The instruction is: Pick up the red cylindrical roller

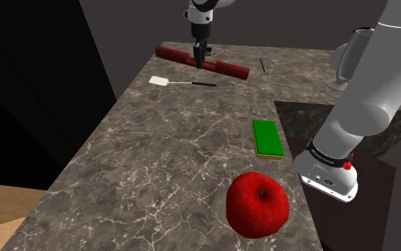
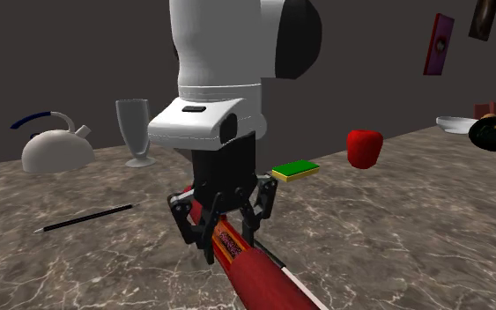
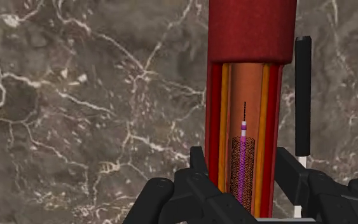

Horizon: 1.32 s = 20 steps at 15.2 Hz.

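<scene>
The red cylindrical roller [image 1: 227,69] lies along the far end of the marble counter [image 1: 163,164]. My black gripper [image 1: 200,63] comes straight down on its middle. In the second exterior view the gripper [image 2: 228,236] straddles the roller [image 2: 259,277], one finger on each side. The wrist view has the roller [image 3: 250,25] running away from the gripper [image 3: 241,159], with a copper-coloured section between dark red ends. Both fingers press against its sides, so the gripper is shut on it. The roller still looks level with the counter.
A white spatula [image 1: 181,83] with a black handle [image 3: 302,95] lies right beside the roller. A green sponge [image 1: 267,137], a red apple [image 1: 258,203], a thin black pen [image 2: 87,217], a white kettle [image 2: 56,145] and a glass [image 2: 134,132] share the counter. The counter drops off at the shoulder view's left.
</scene>
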Each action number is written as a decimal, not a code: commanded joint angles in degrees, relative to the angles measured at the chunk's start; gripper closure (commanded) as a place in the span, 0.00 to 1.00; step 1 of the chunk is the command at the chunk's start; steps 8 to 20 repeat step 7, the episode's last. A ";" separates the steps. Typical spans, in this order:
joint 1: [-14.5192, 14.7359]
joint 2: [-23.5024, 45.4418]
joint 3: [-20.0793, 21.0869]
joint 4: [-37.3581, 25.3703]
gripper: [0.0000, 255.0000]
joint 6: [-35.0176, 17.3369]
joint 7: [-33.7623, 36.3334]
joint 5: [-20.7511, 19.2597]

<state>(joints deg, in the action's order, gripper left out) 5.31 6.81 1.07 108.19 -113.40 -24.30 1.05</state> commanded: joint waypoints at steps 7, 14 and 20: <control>-0.02 -0.89 -0.01 -3.78 1.00 4.63 0.05 -0.02; -0.02 -0.89 -0.01 -3.78 1.00 4.63 0.05 -0.02; -0.02 -0.89 -0.01 -3.78 1.00 4.63 0.05 -0.02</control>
